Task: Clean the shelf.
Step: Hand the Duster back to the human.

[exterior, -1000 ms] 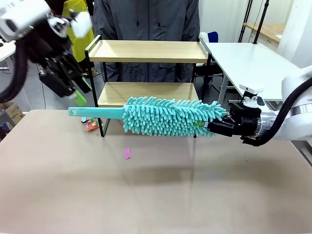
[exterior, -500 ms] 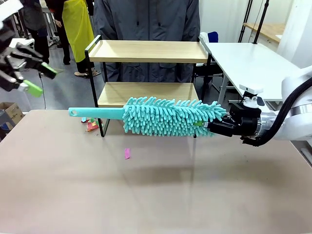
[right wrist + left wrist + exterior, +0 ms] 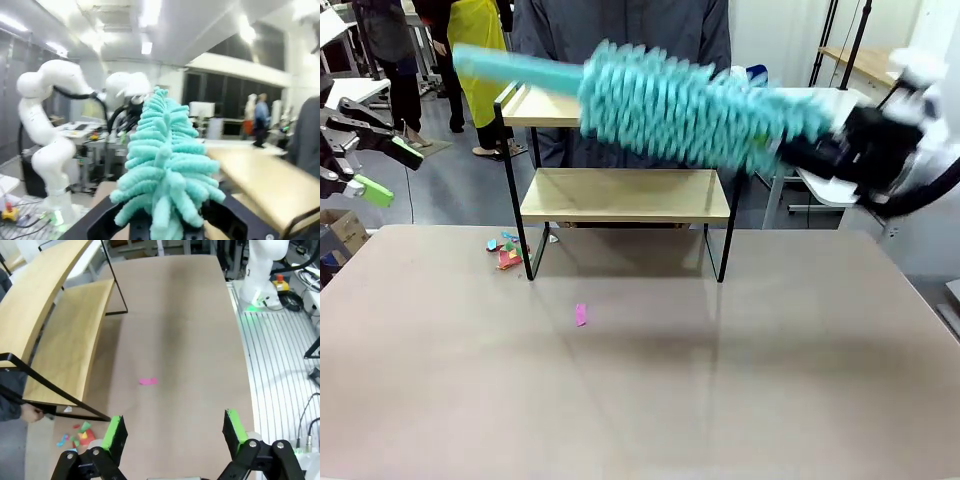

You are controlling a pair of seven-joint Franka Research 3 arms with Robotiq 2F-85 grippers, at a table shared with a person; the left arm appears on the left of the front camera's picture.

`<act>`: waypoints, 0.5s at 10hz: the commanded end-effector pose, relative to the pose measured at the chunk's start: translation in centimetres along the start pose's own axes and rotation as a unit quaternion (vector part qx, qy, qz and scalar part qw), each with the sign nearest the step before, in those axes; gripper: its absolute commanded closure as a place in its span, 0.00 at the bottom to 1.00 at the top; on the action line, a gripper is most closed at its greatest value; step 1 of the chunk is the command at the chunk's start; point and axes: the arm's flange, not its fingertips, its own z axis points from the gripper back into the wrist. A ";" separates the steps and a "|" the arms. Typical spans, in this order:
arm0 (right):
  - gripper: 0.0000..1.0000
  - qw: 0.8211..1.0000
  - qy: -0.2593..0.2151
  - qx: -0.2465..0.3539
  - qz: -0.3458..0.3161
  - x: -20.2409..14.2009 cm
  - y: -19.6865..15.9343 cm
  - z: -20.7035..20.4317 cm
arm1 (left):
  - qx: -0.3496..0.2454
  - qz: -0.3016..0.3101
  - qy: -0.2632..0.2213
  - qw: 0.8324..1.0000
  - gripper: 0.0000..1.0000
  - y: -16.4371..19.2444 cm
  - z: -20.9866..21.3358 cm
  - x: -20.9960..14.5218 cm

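Note:
The shelf [image 3: 620, 105] stands at the table's far side, two wooden boards in a black frame, both bare; the left wrist view has the shelf [image 3: 65, 345] at its left. A teal fluffy duster [image 3: 680, 105], blurred by motion, is raised level with the top board, handle pointing left. My right gripper [image 3: 808, 153] is shut on the duster's bushy right end. In the right wrist view the duster [image 3: 165, 165] rises between the black fingers, beside the shelf [image 3: 265, 180]. My left gripper [image 3: 388, 172] hangs open off the table's left edge, and my left gripper [image 3: 175, 432] holds nothing.
Coloured scraps [image 3: 505, 252] lie on the beige table [image 3: 640, 400] by the shelf's left foot, and a pink scrap [image 3: 581, 314] lies nearer me. A person [image 3: 620, 30] stands behind the shelf, one hand [image 3: 31, 413] near its frame. A white table [image 3: 840, 120] stands at the right.
My right arm has swung the duster up from the lower board's height to the top board. My left gripper opened, pulled away from the shelf to the far left and rose a little.

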 end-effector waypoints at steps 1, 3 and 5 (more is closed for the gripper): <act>0.83 0.991 0.018 -0.121 0.051 5.6 0.2 1.2 | -0.001 0.006 -0.010 1.000 0.00 0.2 0.3 0.3; 0.83 0.962 0.011 -0.262 0.071 10.0 -0.5 5.8 | -0.001 0.006 -0.010 1.000 0.00 0.2 0.3 0.3; 0.83 0.911 0.028 -0.398 0.106 12.0 -0.6 10.9 | -0.001 0.006 -0.010 1.000 0.00 0.2 0.3 0.3</act>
